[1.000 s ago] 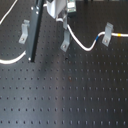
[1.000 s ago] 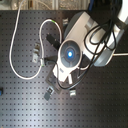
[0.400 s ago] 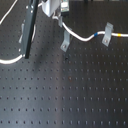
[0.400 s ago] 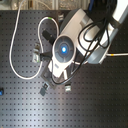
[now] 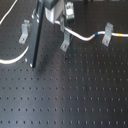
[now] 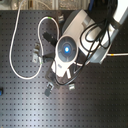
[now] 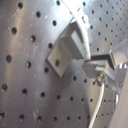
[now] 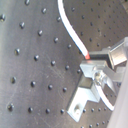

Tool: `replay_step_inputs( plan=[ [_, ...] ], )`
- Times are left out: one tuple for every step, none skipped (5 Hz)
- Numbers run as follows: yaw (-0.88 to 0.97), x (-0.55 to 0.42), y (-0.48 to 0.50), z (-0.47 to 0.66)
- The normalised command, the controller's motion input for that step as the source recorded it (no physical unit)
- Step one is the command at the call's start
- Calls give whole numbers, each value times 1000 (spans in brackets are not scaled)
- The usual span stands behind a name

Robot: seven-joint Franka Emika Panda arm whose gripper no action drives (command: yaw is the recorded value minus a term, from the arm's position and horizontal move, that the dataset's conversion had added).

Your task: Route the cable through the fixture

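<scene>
Routing was mid-step: my gripper [image 7: 92,64] had its jaws pinched on the cable [image 7: 84,40] right beside a bracket [image 7: 65,47] on the worktop [image 7: 25,100]. Next, I judged, seat the cord into that bracket's slot.

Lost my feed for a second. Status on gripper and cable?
Gripper shut on cable, right beside a clip. Cable already runs through far clip. Nothing seen in the way.
</scene>
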Motion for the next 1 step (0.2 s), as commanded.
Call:
replay_step_inputs(
  plan=[
    [0, -506, -88, 37]
  ],
)
